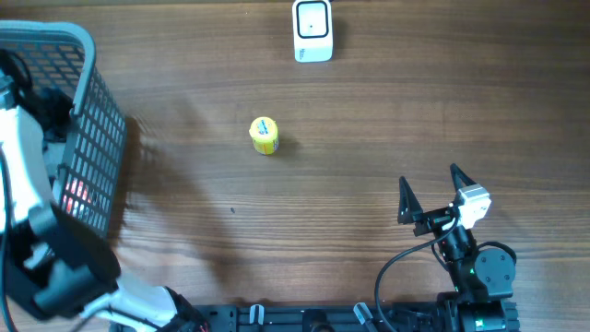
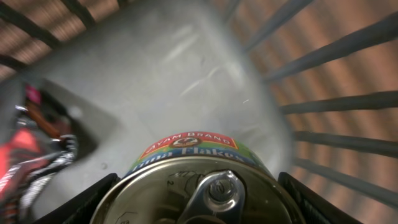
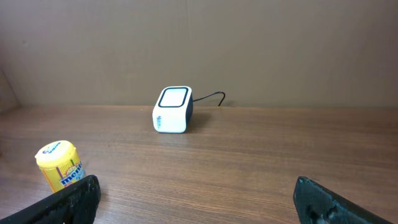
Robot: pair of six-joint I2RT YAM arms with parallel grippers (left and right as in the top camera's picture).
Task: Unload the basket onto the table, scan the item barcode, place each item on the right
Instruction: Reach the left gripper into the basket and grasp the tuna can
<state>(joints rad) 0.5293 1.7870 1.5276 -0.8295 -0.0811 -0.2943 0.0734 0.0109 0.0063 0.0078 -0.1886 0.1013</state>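
Observation:
A tuna flakes can [image 2: 186, 155] with a ring-pull lid fills the left wrist view, inside the grey wire basket [image 1: 92, 138]. My left gripper [image 2: 199, 202] is shut on the can, one black finger against each side of its rim. In the overhead view the left arm reaches into the basket and hides the can and the fingers. The white barcode scanner [image 1: 312, 30] [image 3: 172, 110] stands at the far middle of the table. My right gripper [image 1: 430, 180] [image 3: 199, 199] rests wide open at the near right, with nothing between its fingers.
A yellow Mentos tub [image 1: 264, 136] [image 3: 60, 165] stands upright mid-table, between the basket and the scanner. A red packet [image 2: 18, 155] lies in the basket left of the can. The basket's bars [image 2: 336, 106] rise close on the can's right.

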